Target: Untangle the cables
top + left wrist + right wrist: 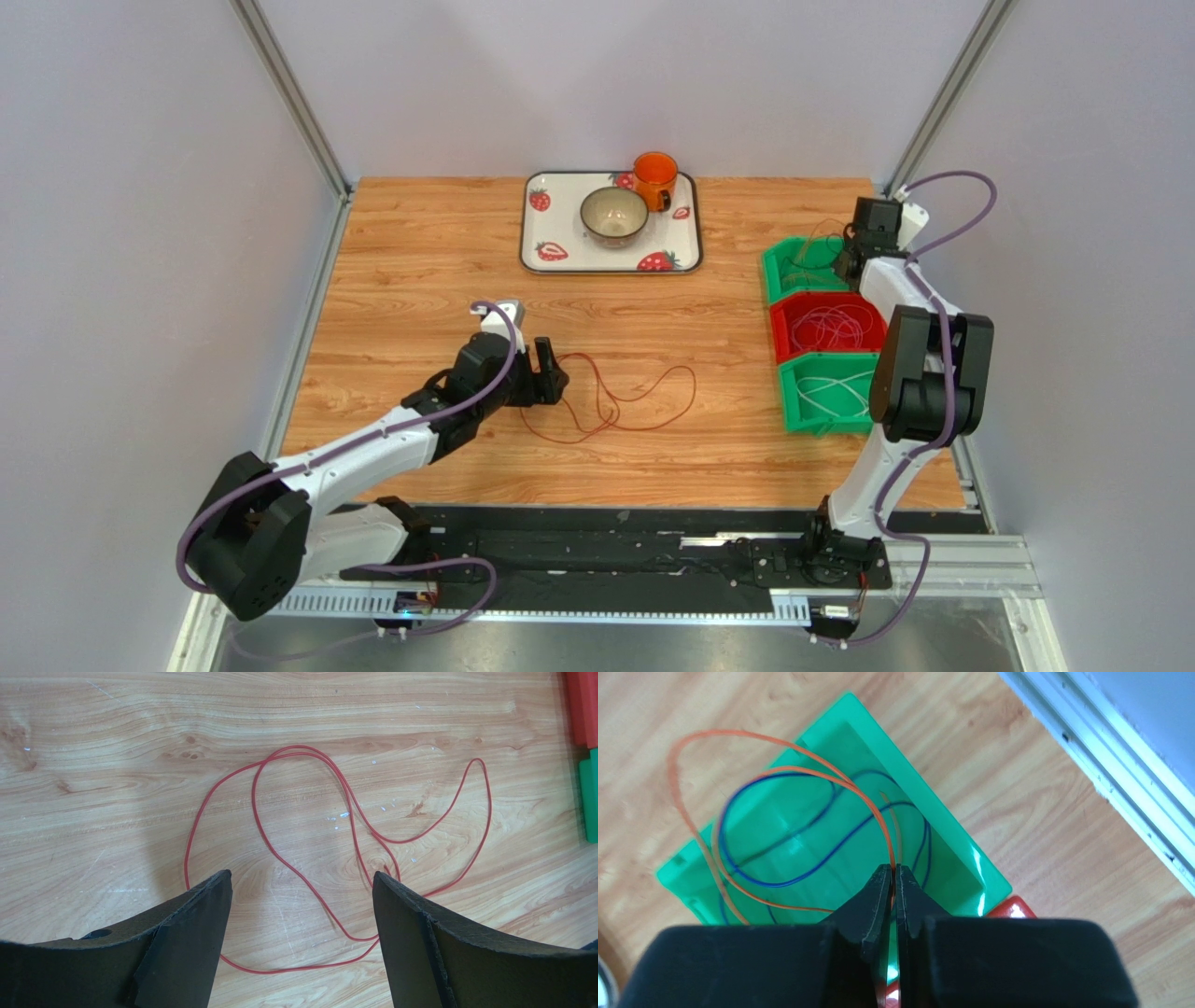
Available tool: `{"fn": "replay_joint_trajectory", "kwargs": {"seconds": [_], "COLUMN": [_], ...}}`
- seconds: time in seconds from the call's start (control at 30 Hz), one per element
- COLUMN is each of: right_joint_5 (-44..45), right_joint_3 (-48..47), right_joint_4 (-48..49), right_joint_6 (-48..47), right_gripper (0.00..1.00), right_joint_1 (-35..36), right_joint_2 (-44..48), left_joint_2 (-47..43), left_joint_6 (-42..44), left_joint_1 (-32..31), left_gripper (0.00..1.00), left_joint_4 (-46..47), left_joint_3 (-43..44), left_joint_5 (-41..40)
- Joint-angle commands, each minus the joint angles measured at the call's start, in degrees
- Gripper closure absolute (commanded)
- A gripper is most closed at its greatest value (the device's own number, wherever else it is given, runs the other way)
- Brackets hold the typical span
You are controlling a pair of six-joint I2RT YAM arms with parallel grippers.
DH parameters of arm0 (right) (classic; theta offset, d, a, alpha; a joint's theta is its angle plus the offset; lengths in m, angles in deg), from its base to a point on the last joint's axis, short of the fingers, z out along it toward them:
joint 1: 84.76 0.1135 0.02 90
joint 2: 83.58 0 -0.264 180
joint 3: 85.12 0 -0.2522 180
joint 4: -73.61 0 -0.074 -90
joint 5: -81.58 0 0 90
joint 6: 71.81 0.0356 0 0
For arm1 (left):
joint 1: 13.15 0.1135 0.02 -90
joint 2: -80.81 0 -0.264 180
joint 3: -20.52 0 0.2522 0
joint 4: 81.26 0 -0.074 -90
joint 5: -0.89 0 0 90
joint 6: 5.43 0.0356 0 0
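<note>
left claw [302, 876] apart over red cable [298, 749] | right claw [895, 875] clamped on orange cable [738, 734] | likely limp, light: pinch an end

Bright, even light with soft shadows and glare on the green bin [977, 859].

No word, number, brand or label can be read in any of the three views. The tray [561, 224] bears only strawberry pictures, without lettering.
</note>
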Motion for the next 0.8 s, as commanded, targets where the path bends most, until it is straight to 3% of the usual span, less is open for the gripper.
{"fn": "replay_joint_trajectory", "kwargs": {"seconds": [0.0,0.17,0.27,0.43,0.57,0.77], "right_joint_5": [-0.4,-1.2,-1.6,-2.3,-5.9,-8.8], "right_joint_3": [3.3,2.7,1.1,-3.6,-4.4,-20.3], "right_joint_4": [2.0,1.0,-0.8,-5.9,-3.6,-9.7], "right_joint_6": [1.2,1.1,1.5,2.1,3.1,4.1], "right_gripper": [0.85,0.63,0.59,0.58,0.58,0.62], "right_joint_1": [-0.4,-0.4,-0.4,-0.3,-0.3,-0.3], "right_joint_2": [2.8,5.4,7.7,10.1,11.4,-0.6], "left_joint_2": [-0.5,-0.6,-0.5,-0.6,-0.5,-0.5], "left_joint_6": [-0.3,-0.3,-0.3,-0.3,-0.3,-0.3], "left_joint_1": [-0.1,-0.2,-0.2,-0.2,-0.1,-0.2], "left_gripper": [0.18,0.18,0.18,0.18,0.19,0.18], "left_joint_4": [2.7,2.8,2.8,2.8,2.8,2.8], "left_joint_3": [0.2,0.1,0.2,0.2,0.2,0.2], "left_joint_5": [0.0,0.0,0.0,0.0,0.0,0.0]}}
